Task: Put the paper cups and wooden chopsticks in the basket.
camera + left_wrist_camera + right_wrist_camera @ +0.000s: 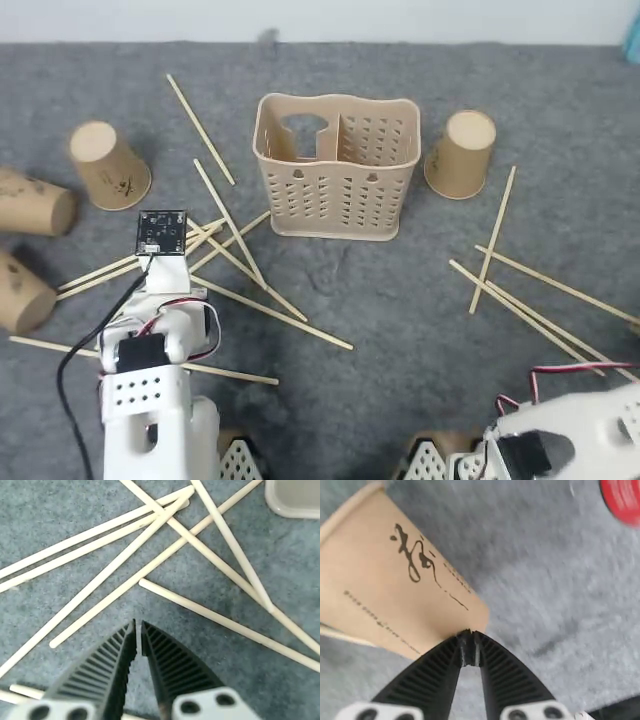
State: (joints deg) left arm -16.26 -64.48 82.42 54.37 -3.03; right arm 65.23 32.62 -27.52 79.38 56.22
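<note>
Carpet (400, 300), grey, runs to every edge of the high view but the top. Its widest bare stretch lies in front of the basket (340, 200), which stands upright at top centre with two compartments open upward. Wooden chopsticks lie crossed in a pile (238, 240) just left of the basket, and a looser scatter (490, 250) lies to its right. One paper cup (108, 165) stands mouth down left of the basket and another (461, 153) stands just beside its right wall. Two more cups (30, 200) lie on their sides at the left edge.

Your left arm (150, 370) is stretched forward over the left pile. Your left gripper (138, 625) hangs above the sticks, jaws almost together, holding nothing.

Your right arm (570, 430) sits low at the near right corner. Your right gripper (469, 635) has its tips closed on the thin edge of a paper cup (395, 590), holding it. That cup carries dark brush-like marks and a line of fine print, too small to read.
</note>
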